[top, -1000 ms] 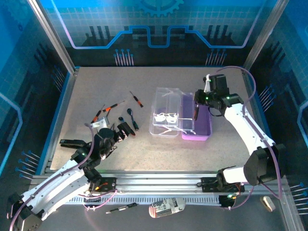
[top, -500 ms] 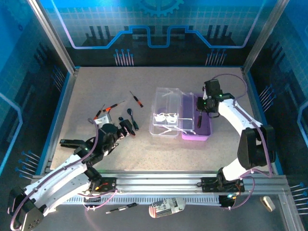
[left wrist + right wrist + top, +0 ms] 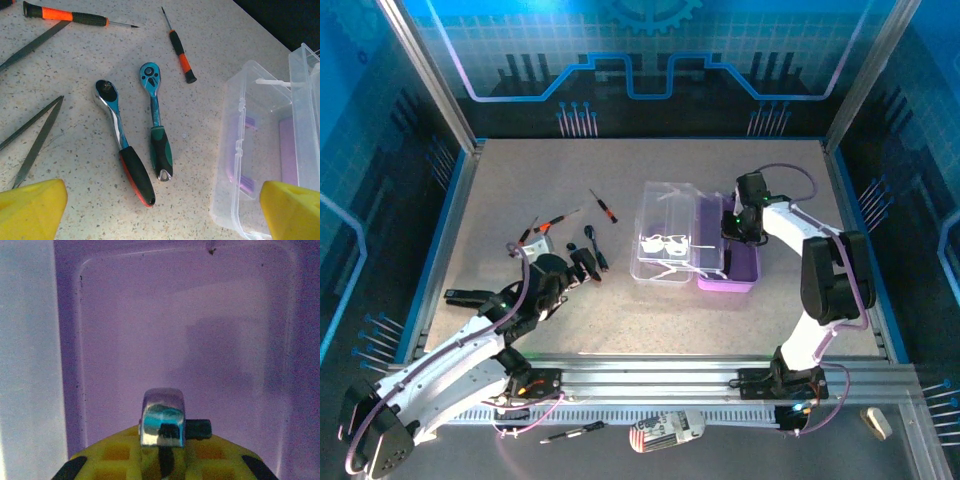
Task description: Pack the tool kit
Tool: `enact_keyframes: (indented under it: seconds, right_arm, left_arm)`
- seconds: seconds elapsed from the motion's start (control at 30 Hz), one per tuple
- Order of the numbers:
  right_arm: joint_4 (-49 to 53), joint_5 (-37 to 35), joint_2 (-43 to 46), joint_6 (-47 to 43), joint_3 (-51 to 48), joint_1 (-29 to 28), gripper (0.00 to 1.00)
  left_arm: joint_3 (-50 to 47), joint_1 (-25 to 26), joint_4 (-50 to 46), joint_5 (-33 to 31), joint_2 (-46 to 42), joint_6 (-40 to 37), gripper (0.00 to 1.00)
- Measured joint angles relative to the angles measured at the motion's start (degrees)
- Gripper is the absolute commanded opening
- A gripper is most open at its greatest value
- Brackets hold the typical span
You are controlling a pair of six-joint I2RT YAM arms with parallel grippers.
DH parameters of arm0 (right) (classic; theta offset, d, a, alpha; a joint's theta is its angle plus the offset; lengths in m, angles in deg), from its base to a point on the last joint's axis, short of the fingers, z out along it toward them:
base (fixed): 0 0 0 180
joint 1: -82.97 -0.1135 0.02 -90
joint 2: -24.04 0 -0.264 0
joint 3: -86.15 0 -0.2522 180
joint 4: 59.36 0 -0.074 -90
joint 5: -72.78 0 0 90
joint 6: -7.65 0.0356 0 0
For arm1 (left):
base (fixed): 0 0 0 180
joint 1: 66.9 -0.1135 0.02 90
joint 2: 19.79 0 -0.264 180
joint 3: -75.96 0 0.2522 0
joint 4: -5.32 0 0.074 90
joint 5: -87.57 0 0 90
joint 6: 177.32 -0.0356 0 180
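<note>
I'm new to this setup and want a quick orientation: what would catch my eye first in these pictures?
The open purple box right of centre, its clear lid folded open beside it, with the right tool down inside, closed on a shiny metal part. On the left, the left tool hangs wide open near a red-handled ratchet and a green-handled ratchet.

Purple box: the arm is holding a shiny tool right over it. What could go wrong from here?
1. The right fingers pinch the shiny tool above the purple base with its head sticking out; it might slip early, or land tilted against a wall.
2. The left fingers hang open over the red-handled ratchet and the green-handled ratchet, which lie close side by side; grabbing one might shove the other.
</note>
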Motion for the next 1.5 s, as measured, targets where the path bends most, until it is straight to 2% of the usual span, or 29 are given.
enact_keyframes:
  seconds: [0.93, 1.07, 1.3, 1.37, 1.47, 1.5]
  right_arm:
    - [-0.7, 4.3, -2.2, 0.0, 0.0, 0.5, 0.25]
    - [0.1, 2.9, -0.9, 0.7, 0.0, 0.5, 0.31]
    - [0.9, -1.6, 6.1, 1.9, -0.1, 0.5, 0.33]
    - [1.1, -3.0, 8.0, 2.3, -0.3, 0.5, 0.37]
    - [1.4, -4.5, 10.8, 2.8, -1.3, 0.5, 0.57]
    - [1.4, -4.8, 11.8, 2.8, -1.8, 0.5, 0.61]
  left_arm:
    - [2.3, -1.9, 0.4, 4.1, 5.1, 0.0, 0.99]
    - [2.3, -2.2, 0.4, 4.1, 5.1, 0.3, 0.99]
    - [2.2, -3.1, 0.7, 4.0, 3.8, 1.5, 0.94]
    - [2.2, -3.3, 0.8, 4.2, 3.6, 1.4, 0.94]
    - [2.2, -4.3, 0.8, 4.3, 3.5, 1.0, 0.96]
    - [2.2, -4.8, 0.8, 4.4, 3.5, 1.1, 0.97]
